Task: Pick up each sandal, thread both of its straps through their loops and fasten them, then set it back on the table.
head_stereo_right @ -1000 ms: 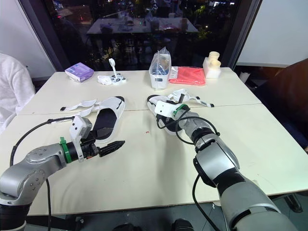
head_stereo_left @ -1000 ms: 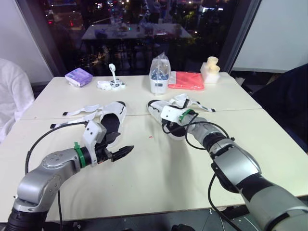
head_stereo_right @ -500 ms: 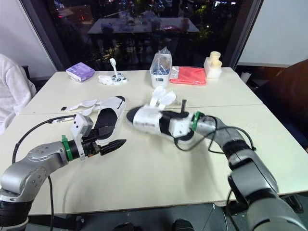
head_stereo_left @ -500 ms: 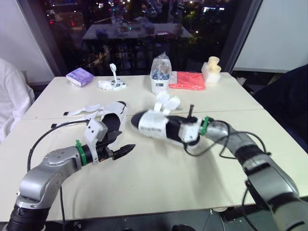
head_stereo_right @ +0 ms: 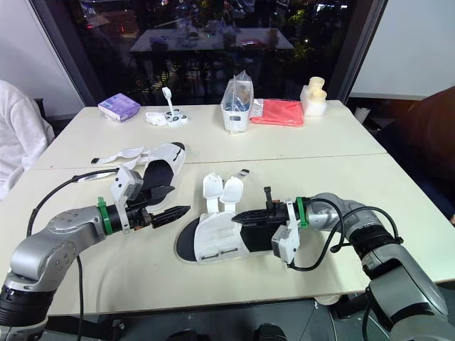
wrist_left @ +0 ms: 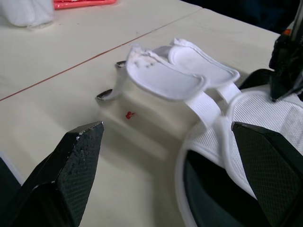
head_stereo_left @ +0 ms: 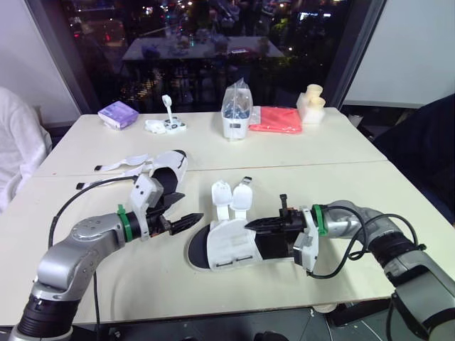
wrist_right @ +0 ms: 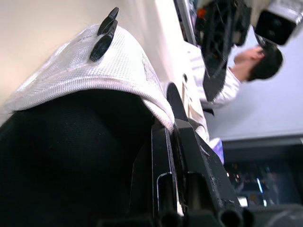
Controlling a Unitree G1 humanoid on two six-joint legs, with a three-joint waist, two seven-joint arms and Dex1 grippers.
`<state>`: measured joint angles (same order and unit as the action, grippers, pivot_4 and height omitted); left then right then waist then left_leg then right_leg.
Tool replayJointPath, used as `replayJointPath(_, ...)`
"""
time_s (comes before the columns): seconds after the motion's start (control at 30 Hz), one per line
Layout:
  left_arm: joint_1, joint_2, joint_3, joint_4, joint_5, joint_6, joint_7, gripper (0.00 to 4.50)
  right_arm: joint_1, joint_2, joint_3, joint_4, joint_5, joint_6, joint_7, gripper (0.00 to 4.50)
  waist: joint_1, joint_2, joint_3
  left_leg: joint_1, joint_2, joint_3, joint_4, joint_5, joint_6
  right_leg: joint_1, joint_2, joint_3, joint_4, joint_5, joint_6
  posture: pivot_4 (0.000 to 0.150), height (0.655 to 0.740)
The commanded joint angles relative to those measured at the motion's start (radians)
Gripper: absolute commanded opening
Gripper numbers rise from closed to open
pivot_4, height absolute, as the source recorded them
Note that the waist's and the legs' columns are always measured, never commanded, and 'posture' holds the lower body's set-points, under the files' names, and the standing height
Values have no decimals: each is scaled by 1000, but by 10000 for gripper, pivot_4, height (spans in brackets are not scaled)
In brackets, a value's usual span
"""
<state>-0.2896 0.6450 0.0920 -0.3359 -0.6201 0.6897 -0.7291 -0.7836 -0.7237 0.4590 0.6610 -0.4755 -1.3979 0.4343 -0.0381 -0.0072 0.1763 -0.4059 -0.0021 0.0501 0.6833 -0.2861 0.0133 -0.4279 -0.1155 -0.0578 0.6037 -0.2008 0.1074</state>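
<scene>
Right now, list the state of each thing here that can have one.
Near sandal: gripped at its upper, both straps undone and sticking up.
Far sandal: lying ungripped, straps undone and splayed out.
Left gripper: open, empty, pointing at the near sandal.
Right gripper: shut on the near sandal.

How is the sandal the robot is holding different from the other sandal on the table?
The near sandal is pinched by the right gripper; the far sandal has no gripper on it. The near sandal's straps stick up; the far sandal's straps lie flat on the table, spread to the side. Both are white with black insides, and both are unfastened.
</scene>
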Motion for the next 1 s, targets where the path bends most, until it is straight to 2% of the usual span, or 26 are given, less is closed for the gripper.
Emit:
replayJointPath(0.03,-2,-1,8,-36,1,-17,-1,45000,-10,10,-21,-6,-5,-13,-18,472,2,0,0,0,0,0,0,0,0,0,0,0,0,0,0,1500,7400)
replayJointPath(0.37,11,4,8,-54,-2,-12,3,45000,13,3,9,-14,7,38,28,472,3,0,0,0,0,0,0,0,0,0,0,0,0,0,-1,1500,7400)
replayJointPath(0.47,26,18,1,-61,10,-25,-16,45000,27,-19,16,-35,61,78,70,8621,3,0,0,0,0,0,0,0,0,0,0,0,0,0,-1,1500,7400)
replayJointPath(0.5,28,16,3,-62,9,-32,-20,45000,32,-28,17,-44,77,89,84,14423,3,0,0,0,0,0,0,0,0,0,0,0,0,0,-1,1500,7400)
replayJointPath(0.57,28,15,6,-63,7,-42,-30,45000,42,-50,17,-64,115,111,113,22501,4,0,0,0,0,0,0,0,0,0,0,0,0,0,-1,1500,7400)
replayJointPath(0.63,25,21,4,-62,11,-50,-40,45000,53,-77,18,-91,160,145,148,32981,9,0,0,0,0,0,0,0,0,0,0,0,0,0,-1,1500,7400)
replayJointPath(0.73,24,39,-8,-56,27,-69,-69,45000,75,-133,24,-153,252,234,241,44721,20,0,0,0,0,0,0,0,0,1,0,0,0,-1,-1,1500,7400)
replayJointPath(0.87,20,57,-24,-39,51,-104,-114,45000,115,-199,0,-272,434,441,398,44721,26,0,0,1,0,0,0,-3,5,1,0,0,0,-2,-3,1500,7400)
replayJointPath(1.0,8,102,-80,15,114,-197,-227,45000,173,-265,-84,-459,684,849,555,44721,28,0,0,1,0,0,1,-3,6,1,-1,0,0,-2,-4,1500,7400)
